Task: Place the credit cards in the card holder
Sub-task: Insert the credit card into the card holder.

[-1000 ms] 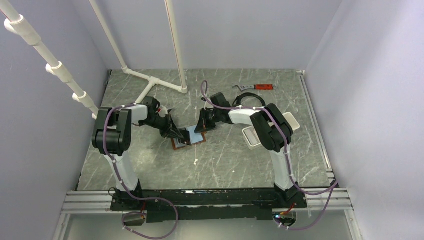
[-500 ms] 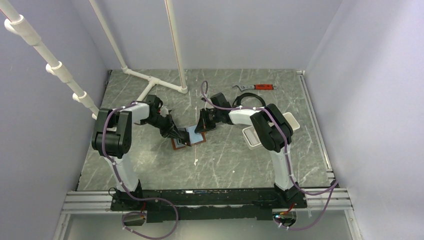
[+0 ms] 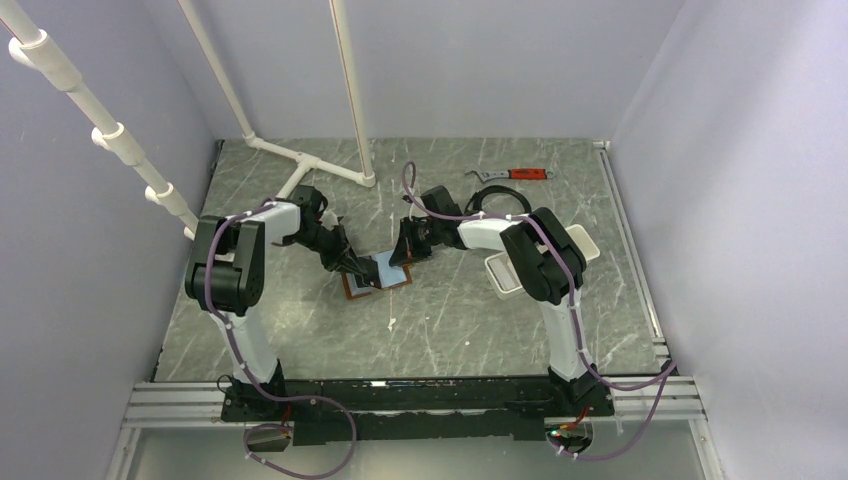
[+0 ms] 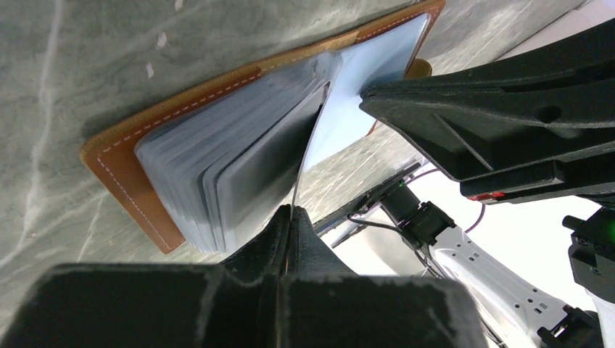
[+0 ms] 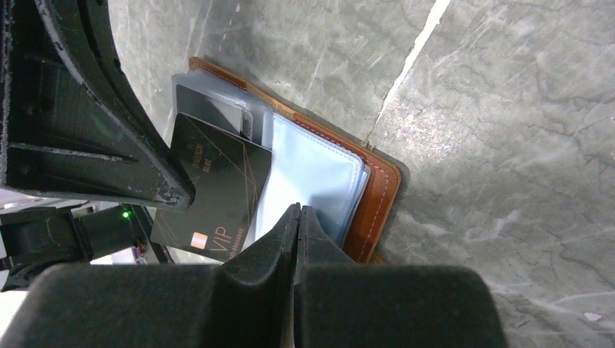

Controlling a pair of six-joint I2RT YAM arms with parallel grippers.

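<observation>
1. Top external view: on the grey marbled desk point(image 3: 450, 320), a small brown leather card holder point(image 3: 385, 274) is seen lying open beneath the tips of both arms. The left end effector point(image 3: 356, 270) is set at its left edge and the right end effector point(image 3: 403, 257) at its far right corner, with the two tips near each other. A white rectangular tray point(image 3: 497, 278) is found to the right of the right end effector, partly hidden by that arm. A red-handled metal wrench point(image 3: 515, 174) lies well beyond it, toward the back wall.
2. Left wrist view: the left end effector point(image 4: 290, 217) is shown pinched tight on a thin black rectangular credit card point(image 4: 308, 148), seen here edge-on as a fine line. The credit card runs straight ahead of the fingertips, and its far edge reaches the stack of clear plastic sleeves point(image 4: 239, 159) inside the card holder. Whether it has entered a sleeve cannot be told.
3. Right wrist view: the right end effector point(image 5: 298, 212) is closed completely, with nothing between its fingers. Its tip appears to rest on the pale blue page point(image 5: 312, 177) of the card holder's right half. The credit card, printed with gold lines and "VIP", is held tilted just left of this tip, over the sleeves of the left half.
</observation>
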